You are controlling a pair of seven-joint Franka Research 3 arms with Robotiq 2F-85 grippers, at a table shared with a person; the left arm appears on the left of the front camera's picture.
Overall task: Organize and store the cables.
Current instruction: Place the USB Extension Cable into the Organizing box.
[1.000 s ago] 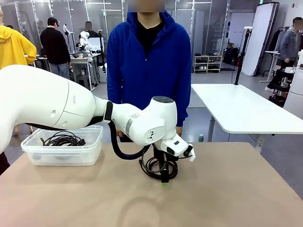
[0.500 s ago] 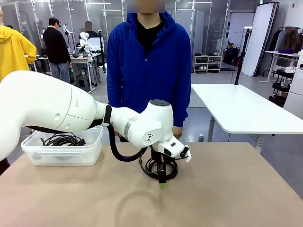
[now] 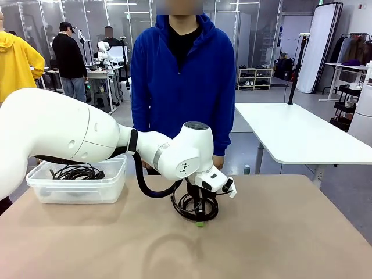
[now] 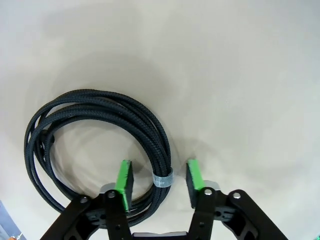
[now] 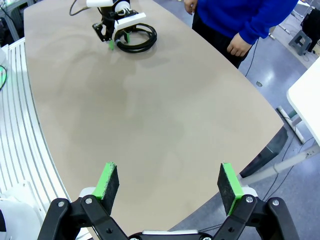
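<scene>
Pincer, left [image 3: 200, 220], front view: down on the tabletop [image 3: 279, 232] over the loose cable coil [image 3: 195, 204], near the person in the blue hoodie [image 3: 182, 87]. Another cable coil [image 3: 75, 171] already lies in the clear bin [image 3: 78, 180] at my left, presumably the store.

Left wrist view: my left pincer [image 4: 157, 182] straddles the coil [image 4: 95, 145] at its grey tie band [image 4: 162, 177], green pads on either side, a gap showing at each. Not clamped. I judge the band is chosen because it bundles all strands into one grip.

Right wrist view: my right pincer [image 5: 170, 187] hangs wide apart and empty, well away, leaving the left arm room.
</scene>
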